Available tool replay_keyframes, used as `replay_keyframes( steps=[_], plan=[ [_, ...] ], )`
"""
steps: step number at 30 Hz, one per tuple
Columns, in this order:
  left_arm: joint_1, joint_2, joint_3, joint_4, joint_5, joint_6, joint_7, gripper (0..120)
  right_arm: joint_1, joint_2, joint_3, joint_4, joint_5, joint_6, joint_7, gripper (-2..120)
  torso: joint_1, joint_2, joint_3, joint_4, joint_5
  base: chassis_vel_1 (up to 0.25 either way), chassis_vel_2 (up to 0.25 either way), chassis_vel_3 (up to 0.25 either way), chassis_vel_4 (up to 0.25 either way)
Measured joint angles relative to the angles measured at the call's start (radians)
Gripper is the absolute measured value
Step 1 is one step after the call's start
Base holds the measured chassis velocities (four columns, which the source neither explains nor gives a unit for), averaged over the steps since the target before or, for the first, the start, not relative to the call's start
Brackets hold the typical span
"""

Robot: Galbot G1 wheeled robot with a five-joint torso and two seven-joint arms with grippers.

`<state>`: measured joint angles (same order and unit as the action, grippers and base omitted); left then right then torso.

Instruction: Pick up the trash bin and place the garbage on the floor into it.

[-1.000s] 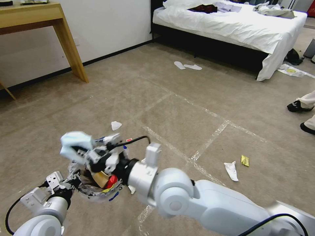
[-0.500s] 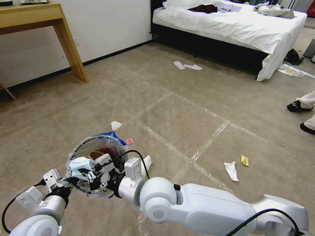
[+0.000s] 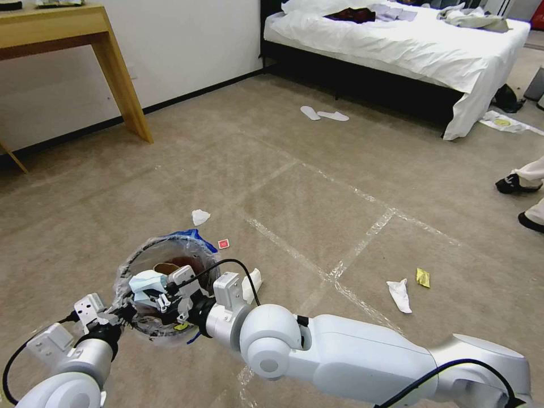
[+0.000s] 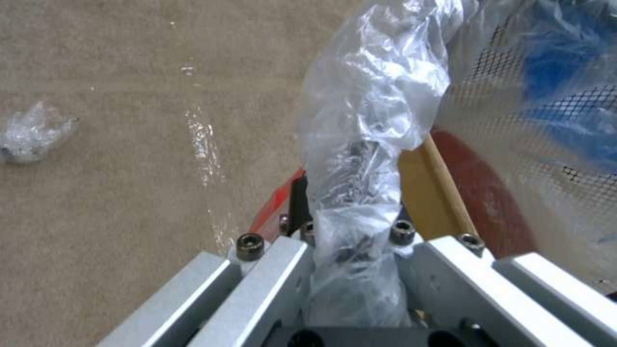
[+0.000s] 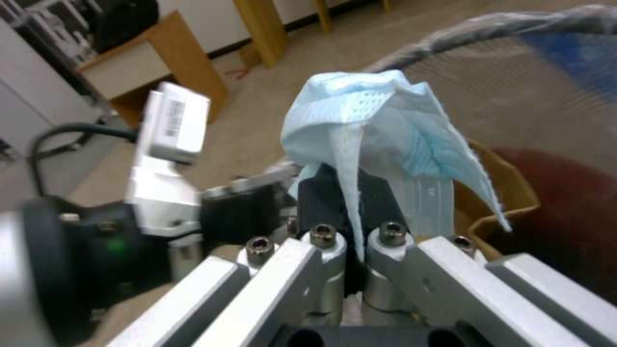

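Note:
The trash bin (image 3: pixel 148 249), round and lined with crinkled clear plastic, is held just above the floor (image 3: pixel 317 198) at lower left. My left gripper (image 3: pixel 116 313) is shut on its near rim; the left wrist view shows the plastic-wrapped rim (image 4: pixel 373 111) pinched between the jaws of that gripper (image 4: pixel 350 217). My right gripper (image 3: pixel 156 296) hovers over the bin's mouth, shut on a light blue face mask (image 3: pixel 146 280), which also stands up from that gripper (image 5: pixel 344 202) as a crumpled mask (image 5: pixel 379 130). Garbage lies around: a white tissue (image 3: pixel 199 216), red scrap (image 3: pixel 223 243), white paper (image 3: pixel 253 282), another tissue (image 3: pixel 399 294), yellow wrapper (image 3: pixel 423 277).
A wooden table (image 3: pixel 113 62) stands at the far left by the wall. A bed (image 3: pixel 408 51) with white sheets fills the back right, white slippers (image 3: pixel 323 114) before it. A person's shoes (image 3: pixel 518 184) show at the right edge. Tape lines cross the carpet.
My right gripper came down with the blue mask from above the bin to just over its mouth. The bin's open mouth is now less hidden by my right arm, and the left gripper stays on the rim.

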<state>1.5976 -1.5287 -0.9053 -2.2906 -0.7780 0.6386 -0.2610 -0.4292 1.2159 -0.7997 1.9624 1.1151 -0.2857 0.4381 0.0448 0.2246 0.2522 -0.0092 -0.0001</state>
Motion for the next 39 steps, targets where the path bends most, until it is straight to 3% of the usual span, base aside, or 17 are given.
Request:
replay_keyframes(
  steps=[20, 39],
  plan=[
    [0.01, -0.003, 0.001, -0.008, 0.005, -0.002, 0.002, 1, 0.027, 0.048, -0.004, -0.152, -0.041, -0.024, 0.019, 0, 0.0, 0.0, 0.0, 0.0, -0.0001, 0.0, 0.0, 0.0, 0.0],
    [0.011, -0.014, 0.004, -0.008, 0.016, -0.004, 0.004, 1, 0.001, 0.079, -0.046, -0.201, -0.073, -0.029, 0.031, 0, 0.0, 0.0, 0.0, 0.0, 0.0, 0.0, 0.0, 0.0, 0.0]
  ],
)
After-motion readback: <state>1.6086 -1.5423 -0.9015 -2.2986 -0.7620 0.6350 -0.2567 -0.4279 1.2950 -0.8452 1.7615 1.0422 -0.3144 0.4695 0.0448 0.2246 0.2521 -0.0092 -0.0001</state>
